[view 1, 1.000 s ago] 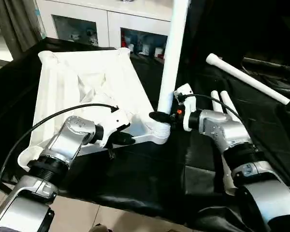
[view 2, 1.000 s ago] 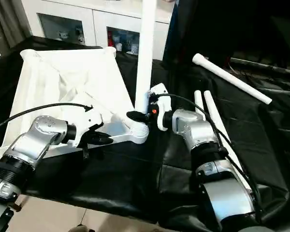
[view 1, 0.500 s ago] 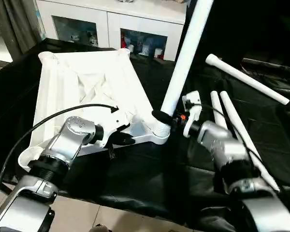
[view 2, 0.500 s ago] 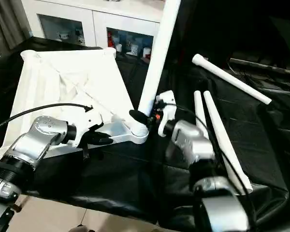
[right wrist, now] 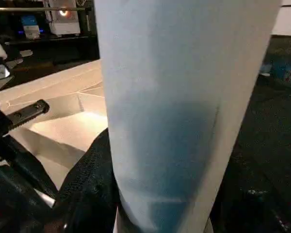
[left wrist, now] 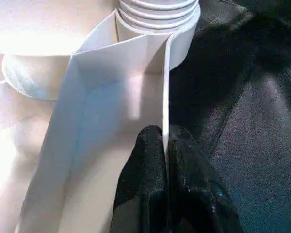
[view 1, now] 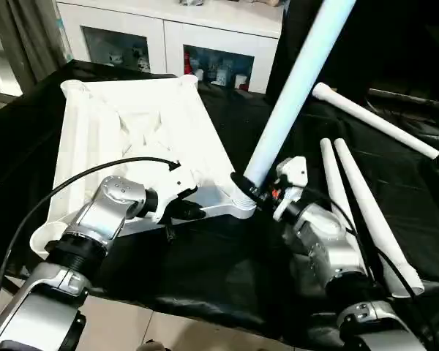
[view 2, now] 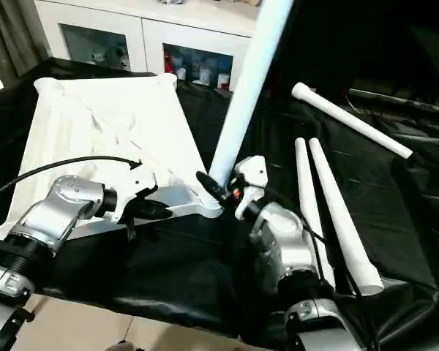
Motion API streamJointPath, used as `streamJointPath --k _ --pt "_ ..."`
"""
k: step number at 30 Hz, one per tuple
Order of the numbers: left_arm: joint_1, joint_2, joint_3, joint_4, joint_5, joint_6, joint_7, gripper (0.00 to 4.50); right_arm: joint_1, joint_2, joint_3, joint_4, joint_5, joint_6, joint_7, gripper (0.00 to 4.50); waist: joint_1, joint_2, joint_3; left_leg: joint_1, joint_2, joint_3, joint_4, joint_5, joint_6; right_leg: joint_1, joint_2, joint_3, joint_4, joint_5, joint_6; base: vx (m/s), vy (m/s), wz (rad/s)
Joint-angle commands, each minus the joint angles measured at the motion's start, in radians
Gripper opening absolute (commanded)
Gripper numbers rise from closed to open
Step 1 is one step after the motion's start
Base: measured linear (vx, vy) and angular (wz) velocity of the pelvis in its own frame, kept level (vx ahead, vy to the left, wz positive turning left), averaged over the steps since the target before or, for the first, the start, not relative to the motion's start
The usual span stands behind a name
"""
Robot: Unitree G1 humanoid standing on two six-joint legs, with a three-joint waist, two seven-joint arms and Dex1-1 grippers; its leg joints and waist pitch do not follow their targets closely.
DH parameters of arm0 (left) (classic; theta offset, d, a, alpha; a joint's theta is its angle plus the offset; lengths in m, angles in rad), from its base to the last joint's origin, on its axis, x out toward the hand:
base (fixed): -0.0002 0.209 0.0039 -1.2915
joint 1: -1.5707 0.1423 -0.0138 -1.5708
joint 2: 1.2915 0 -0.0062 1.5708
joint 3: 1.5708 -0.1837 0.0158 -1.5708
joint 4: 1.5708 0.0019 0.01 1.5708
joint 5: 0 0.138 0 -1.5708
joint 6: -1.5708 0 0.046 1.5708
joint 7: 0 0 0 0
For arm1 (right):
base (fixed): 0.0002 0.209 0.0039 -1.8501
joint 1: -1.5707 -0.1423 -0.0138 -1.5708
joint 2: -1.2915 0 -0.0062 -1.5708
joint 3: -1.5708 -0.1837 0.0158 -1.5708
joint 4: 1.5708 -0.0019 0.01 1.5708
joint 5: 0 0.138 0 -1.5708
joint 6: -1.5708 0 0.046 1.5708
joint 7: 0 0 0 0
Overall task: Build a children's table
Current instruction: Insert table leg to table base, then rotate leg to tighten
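Now the white tabletop (view 1: 132, 139) lies underside up on the black-draped table (view 1: 205, 270), its raised rim toward the robot. From its near right corner socket (view 1: 241, 205) one long white leg (view 1: 296, 88) rises, tilted up and to the right. Three more legs (view 1: 366, 212) lie loose on the cloth at the right, well apart from the tabletop. The right gripper (view 1: 250, 191) grasps the tilted leg just above the socket. The left gripper (left wrist: 166, 145) is clenched on the tabletop's near rim.
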Motion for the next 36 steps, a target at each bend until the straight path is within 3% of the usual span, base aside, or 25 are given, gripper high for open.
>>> streamJointPath --k 1,8,14,18,22,26,27,28,30,33,34,36 --pt "-0.019 0.004 0.005 0.000 -0.003 -0.014 -0.011 0.00 -0.003 -0.009 0.034 0.054 -0.032 0.069 0.023 1.91 -0.002 0.020 -0.063 0.012 0.036 -0.012 -0.080 -0.262 -0.005 0.048 -0.079 0.048 -0.091 -0.191 -0.217 0.000 0.000 0.00" --pt "-0.022 0.017 0.003 0.007 -0.007 -0.046 -0.042 0.00 -0.100 -0.040 0.052 0.102 -0.011 0.226 0.142 1.91 -0.009 0.019 -0.064 0.009 0.035 -0.012 -0.079 -0.242 0.003 0.049 -0.078 0.048 -0.087 -0.171 -0.227 0.000 0.000 0.00" --pt "-0.020 0.025 0.001 0.007 -0.013 -0.063 -0.067 0.00 -0.095 -0.077 0.096 0.099 -0.022 0.260 0.278 1.91 -0.011 0.018 -0.066 0.008 0.036 -0.009 -0.075 -0.214 0.017 0.052 -0.079 0.048 -0.084 -0.117 -0.241 0.000 0.000 0.00" --pt "-0.015 0.023 0.005 0.012 -0.034 -0.137 -0.107 0.00 -0.058 -0.090 0.109 0.105 -0.039 0.215 0.313 1.91 -0.004 0.019 -0.064 0.011 0.039 -0.009 -0.076 -0.221 0.017 0.049 -0.082 0.048 -0.087 -0.132 -0.239 0.000 0.000 0.00" --pt "-0.015 0.023 0.005 0.012 -0.034 -0.137 -0.107 0.00 -0.058 -0.090 0.109 0.105 -0.039 0.215 0.313 1.91 -0.001 0.019 -0.062 0.015 0.040 -0.010 -0.080 -0.257 0.002 0.046 -0.083 0.049 -0.091 -0.190 -0.232 0.000 0.000 0.00" --pt "-0.014 0.022 0.007 0.013 -0.037 -0.150 -0.113 0.00 -0.053 -0.092 0.111 0.106 -0.041 0.207 0.315 1.91 -0.001 0.019 -0.064 0.013 0.040 -0.010 -0.080 -0.246 0.000 0.047 -0.083 0.049 -0.088 -0.174 -0.231 0.000 0.000 0.00" --pt "-0.008 0.023 0.010 0.028 -0.058 -0.204 -0.160 0.00 -0.034 -0.098 0.120 0.110 -0.055 0.174 0.319 1.91 0.001 0.036 -0.063 0.014 0.040 -0.012 -0.080 -0.250 -0.002 0.045 -0.084 0.050 -0.090 -0.172 -0.233 0.000 0.000 0.00" --pt "-0.006 0.024 0.013 0.042 -0.068 -0.233 -0.184 0.00 -0.023 -0.100 0.125 0.114 -0.064 0.156 0.315 1.91 -0.002 0.026 -0.064 0.013 0.039 -0.010 -0.080 -0.254 0.001 0.046 -0.082 0.049 -0.093 -0.160 -0.229 0.000 0.000 0.00" --pt "-0.003 0.025 0.016 0.057 -0.075 -0.256 -0.208 0.00 -0.013 -0.102 0.129 0.120 -0.074 0.143 0.310 1.91 -0.001 0.022 -0.065 0.012 0.038 -0.010 -0.081 -0.251 0.005 0.049 -0.081 0.049 -0.090 -0.156 -0.227 0.000 0.000 0.00" --pt "-0.005 0.017 0.022 0.069 -0.053 -0.231 -0.148 0.00 -0.029 -0.091 0.100 0.177 -0.092 0.134 0.195 1.91 -0.003 0.020 -0.061 0.014 0.040 -0.010 -0.084 -0.268 0.003 0.045 -0.083 0.049 -0.095 -0.208 -0.224 0.000 0.000 0.00" --pt "-0.005 0.017 0.022 0.070 -0.052 -0.229 -0.145 0.00 -0.030 -0.090 0.098 0.180 -0.094 0.133 0.187 1.91 -0.004 0.024 -0.056 0.017 0.040 -0.012 -0.088 -0.297 -0.007 0.041 -0.084 0.049 -0.099 -0.268 -0.216 0.000 0.000 0.00" --pt "-0.005 0.003 0.032 0.086 -0.032 -0.197 -0.075 0.00 -0.053 -0.074 0.061 0.233 -0.096 0.143 0.057 1.91 -0.009 0.017 -0.051 0.021 0.041 -0.014 -0.091 -0.346 -0.020 0.036 -0.087 0.050 -0.108 -0.377 -0.191 0.000 0.000 0.00"
